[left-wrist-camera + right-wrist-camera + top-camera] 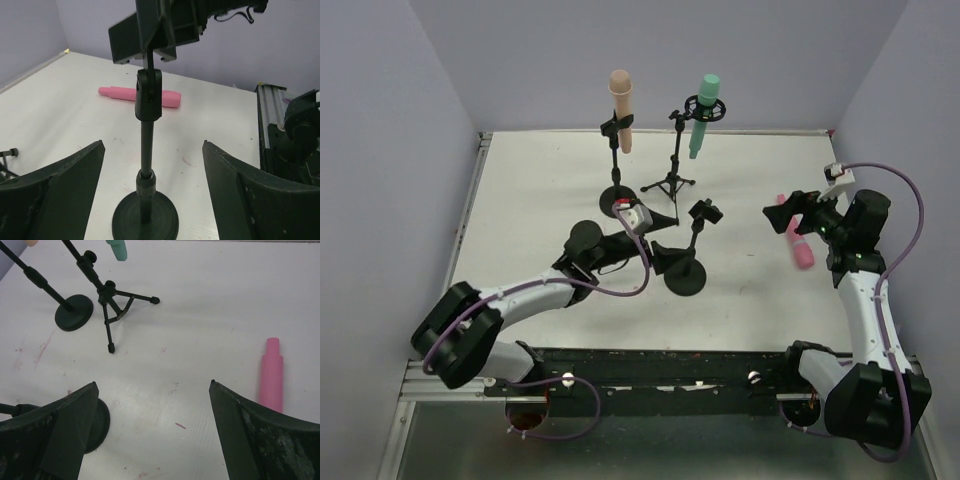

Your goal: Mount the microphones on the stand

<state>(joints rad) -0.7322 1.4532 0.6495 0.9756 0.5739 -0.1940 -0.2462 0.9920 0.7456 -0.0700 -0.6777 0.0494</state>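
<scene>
The beige-peach microphone point(621, 108) is clipped in a round-base stand point(617, 195). The mint green microphone point(703, 115) sits in a tripod stand point(670, 180). A third round-base stand point(688, 272) has an empty clip point(705, 211). The pink microphone point(796, 240) lies on the table at the right, and also shows in the right wrist view point(271, 375) and the left wrist view point(140, 96). My left gripper point(665, 240) is open, its jaws on either side of the third stand's pole point(147, 150) without touching it. My right gripper point(788, 216) is open and empty, just left of the pink microphone.
The white table point(530, 210) is walled by pale purple panels at the back and sides. The third stand's base point(98, 425) lies behind my right gripper's left finger. The tripod's legs point(114, 315) spread toward the table's middle.
</scene>
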